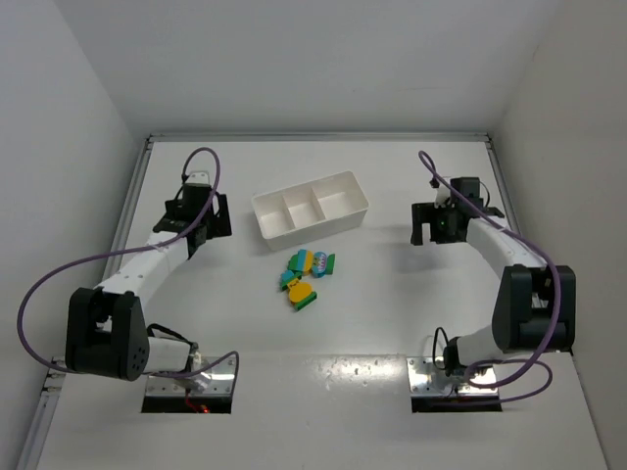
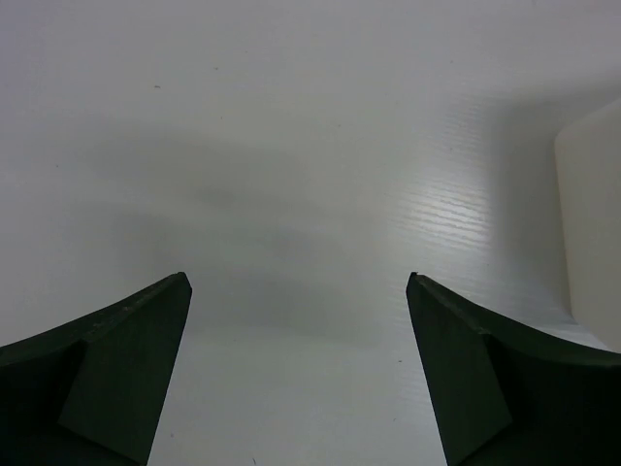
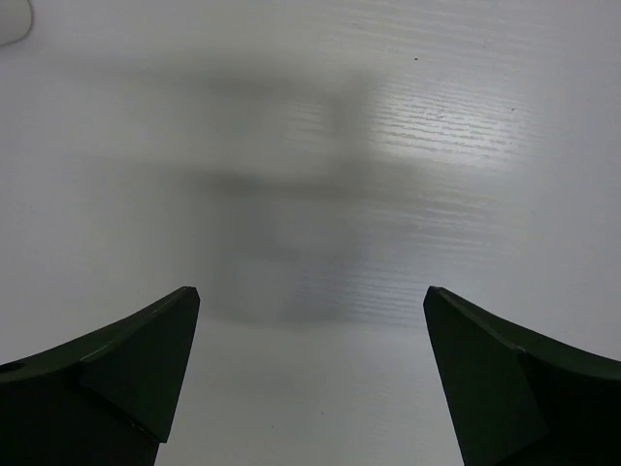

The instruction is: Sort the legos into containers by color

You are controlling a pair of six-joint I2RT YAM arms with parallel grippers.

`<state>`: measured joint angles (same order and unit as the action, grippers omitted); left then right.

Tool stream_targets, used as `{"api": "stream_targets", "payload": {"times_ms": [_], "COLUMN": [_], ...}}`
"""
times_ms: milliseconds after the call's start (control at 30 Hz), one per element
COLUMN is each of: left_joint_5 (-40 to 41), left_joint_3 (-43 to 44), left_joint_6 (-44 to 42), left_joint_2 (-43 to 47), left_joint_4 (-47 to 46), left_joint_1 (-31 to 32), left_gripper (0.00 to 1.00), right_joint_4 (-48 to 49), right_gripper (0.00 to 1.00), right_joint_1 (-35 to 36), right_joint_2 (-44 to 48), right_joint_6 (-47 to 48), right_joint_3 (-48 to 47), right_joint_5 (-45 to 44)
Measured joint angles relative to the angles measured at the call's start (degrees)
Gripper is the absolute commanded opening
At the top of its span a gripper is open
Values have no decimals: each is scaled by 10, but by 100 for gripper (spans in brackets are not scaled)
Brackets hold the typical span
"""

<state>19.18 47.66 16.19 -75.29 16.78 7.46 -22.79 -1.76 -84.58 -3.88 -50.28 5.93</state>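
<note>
White table (image 1: 392, 323) w/ white walls (image 1: 294, 59) round it; top view first. Tray (image 1: 315, 228) sits mid-table toward the far side, three compartments side by side, all look bare as far as I can see. Legos (image 1: 306, 276) lie in one tight clump just on the near side of the tray, not touching it. Green, cyan-blue & yellow-orange are mixed, some bricks touching. Left gripper (image 1: 201, 217) hangs left of the tray, right gripper (image 1: 436, 223) right of it, both well apart from the clump.

Left wrist view: left gripper (image 2: 298, 279) is spread wide, fingers (image 2: 116, 369) w/ only bare table between them, nothing held. Tray wall (image 2: 592, 223) shows at the right edge. No legos in sight.

Right wrist view: right gripper (image 3: 311, 291) is also wide apart & holds nothing. Bare table below w/ a shadow on it. Bit of white at the top-left corner is prob. the tray, can't be sure. No legos here either.

My read: sorting not begun, step in hand = the first reach. Next move needs one arm to swing in toward centre & come down over the clump. I'd pick a brick at the clump's edge so the fingers don't nudge its neighbours. Bricks are small & packed, so I'd approach approx. straight down. Which colour goes in which compartment is open, since none holds a brick yet.
</note>
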Motion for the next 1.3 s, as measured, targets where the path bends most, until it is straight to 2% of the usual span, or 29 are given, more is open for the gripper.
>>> {"api": "stream_targets", "payload": {"times_ms": [133,267,533,700,867,1000,1133,1300], "left_joint_5": [-3,-34,-223,-285,-288,-253,-218,-206], "left_joint_3": [0,0,0,0,-1,-9,-16,-15], "left_joint_6": [-12,-61,-246,-309,-315,-289,-255,-235], "left_joint_2": [2,37,193,206,202,202,202,196], "left_joint_4": [4,12,48,99,128,127,127,129], "left_joint_1": [2,18,107,171,203,206,186,135], "left_gripper": [100,100,99,97,96,99,99,99], "right_joint_4": [-1,0,-22,-32,-42,-56,-80,-65], "right_gripper": [100,100,100,97,89,88,87,85], "right_joint_1": [0,0,0,0,1,23,96,200], "right_joint_2": [15,31,34,39,42,50,24,-48], "right_joint_6": [0,4,46,62,93,137,193,243], "right_joint_3": [4,4,4,4,4,2,-42,-111], "right_joint_5": [0,1,49,83,130,192,237,240]}}
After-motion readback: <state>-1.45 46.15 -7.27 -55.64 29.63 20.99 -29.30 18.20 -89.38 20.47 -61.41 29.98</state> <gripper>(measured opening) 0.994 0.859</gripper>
